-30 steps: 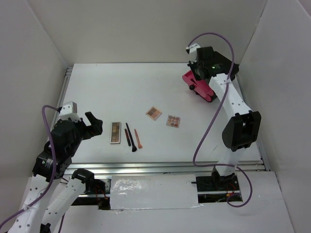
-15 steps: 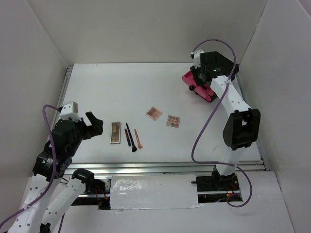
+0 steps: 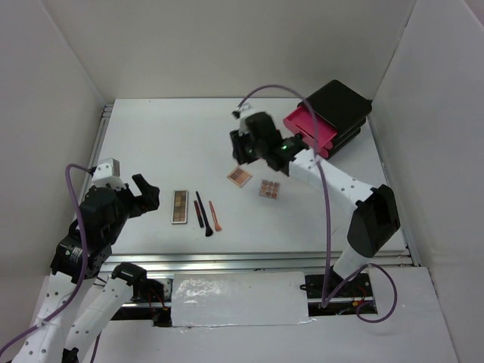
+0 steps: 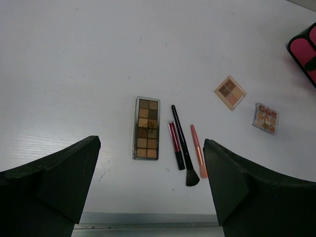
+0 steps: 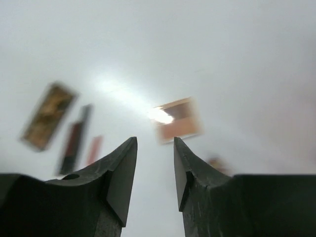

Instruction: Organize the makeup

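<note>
Right wrist view blurred — eyeshadow palette (image 5: 49,116) smeared.

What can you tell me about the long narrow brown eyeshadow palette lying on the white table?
The long narrow eyeshadow palette lies flat, face up, on the white table, its long sides running away from the arms. It holds two columns of small square pans in mixed dark browns, tans and orange, set in a pale, clear-looking frame. Whether a clear lid covers it cannot be told. Nothing touches it: a thin red stick lies parallel beside it with a gap between.

Robot lab cell: white enclosure walls (image 3: 227,45), rail-edged white table (image 3: 166,136).
</note>
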Controlling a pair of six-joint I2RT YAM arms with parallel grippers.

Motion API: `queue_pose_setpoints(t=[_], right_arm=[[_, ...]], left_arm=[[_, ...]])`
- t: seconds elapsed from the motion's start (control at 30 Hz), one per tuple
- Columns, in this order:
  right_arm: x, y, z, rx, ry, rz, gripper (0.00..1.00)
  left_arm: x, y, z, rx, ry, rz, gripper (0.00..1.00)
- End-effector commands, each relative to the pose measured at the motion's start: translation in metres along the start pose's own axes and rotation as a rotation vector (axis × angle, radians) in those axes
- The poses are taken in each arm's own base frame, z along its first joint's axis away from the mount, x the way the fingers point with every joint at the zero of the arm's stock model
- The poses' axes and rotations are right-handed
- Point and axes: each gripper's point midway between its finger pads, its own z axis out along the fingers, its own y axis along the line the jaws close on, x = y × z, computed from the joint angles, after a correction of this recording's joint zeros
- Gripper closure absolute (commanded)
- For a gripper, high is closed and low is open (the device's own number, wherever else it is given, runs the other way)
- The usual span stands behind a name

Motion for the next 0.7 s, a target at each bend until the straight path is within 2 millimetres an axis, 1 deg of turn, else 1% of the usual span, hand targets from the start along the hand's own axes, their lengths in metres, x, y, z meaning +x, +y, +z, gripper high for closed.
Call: queue_pose_setpoints(t=[0.0,0.03,0.07,0.1,0.13,0.17,0.2,0.23,0.27,0.3,0.33,0.37,0.4,0.43,0.47,0.5,0.53,0.57,0.6,0.63,0.67], right_arm=[[0.038,0.081,0.007,-0.174,0.062,0.327,0.58],[0.060,0.115,0.012,-0.214,0.128,0.310,0.59],[0.072,0.133,0.012,-0.224,0.166,0.293,0.60],[0.075,0.143,0.015,-0.178,0.152,0.276,0.60],[0.093,0.174,0.015,-0.186,0.179,0.229,0.60],[0.104,0.182,0.017,-0.163,0.202,0.214,0.60],[0.108,0.190,0.025,-0.120,0.204,0.233,0.59],[0.112,0.199,0.025,-0.111,0.209,0.234,0.59],[0.120,0.214,0.023,-0.113,0.212,0.219,0.59],[0.119,0.219,0.024,-0.095,0.205,0.248,0.59],[0.127,0.221,0.030,-0.064,0.210,0.244,0.59],[0.127,0.230,0.030,-0.064,0.210,0.242,0.59],[0.129,0.232,0.031,-0.046,0.211,0.260,0.59],[0.137,0.232,0.038,-0.014,0.218,0.247,0.59],[0.135,0.235,0.039,-0.004,0.221,0.244,0.58],[0.147,0.236,0.047,0.017,0.244,0.231,0.57],[0.145,0.237,0.048,0.027,0.247,0.225,0.57],[0.147,0.237,0.050,0.033,0.250,0.219,0.57],[0.154,0.235,0.055,0.052,0.260,0.203,0.56],[0.155,0.237,0.056,0.052,0.265,0.195,0.55],[0.152,0.235,0.059,0.069,0.254,0.191,0.55]], left_arm=[[-0.012,0.001,-0.005,-0.006,-0.059,-0.016,0.00],[-0.013,0.003,-0.005,-0.012,-0.065,-0.019,0.00],[-0.014,0.003,-0.006,-0.010,-0.069,-0.020,0.01],[-0.014,0.003,-0.006,-0.010,-0.069,-0.018,0.01],[-0.013,0.001,-0.006,-0.005,-0.066,-0.017,0.00],[-0.013,0.001,-0.004,-0.005,-0.060,-0.013,0.01],[-0.013,0.001,-0.004,-0.008,-0.056,-0.014,0.01],[-0.012,0.001,-0.004,-0.011,-0.053,-0.014,0.01],[-0.013,0.003,-0.004,-0.019,-0.055,-0.014,0.01],[-0.013,0.002,-0.004,-0.017,-0.056,-0.017,0.01],[-0.012,0.003,-0.004,-0.017,-0.056,-0.016,0.01],[-0.014,0.003,-0.006,-0.013,-0.065,-0.020,0.01],[-0.015,0.003,-0.007,-0.014,-0.071,-0.023,0.01],[-0.015,0.004,-0.007,-0.016,-0.075,-0.025,0.01],[-0.016,0.003,-0.009,-0.010,-0.079,-0.024,0.01],[-0.014,0.003,-0.008,-0.009,-0.075,-0.023,0.00],[-0.014,0.003,-0.007,-0.010,-0.073,-0.022,0.00],[-0.014,0.002,-0.007,-0.007,-0.072,-0.021,0.01],[-0.013,0.002,-0.007,-0.005,-0.066,-0.018,0.01],[-0.014,0.001,-0.007,0.000,-0.066,-0.016,0.01],[-0.013,0.001,-0.006,-0.001,-0.061,-0.014,0.01]])
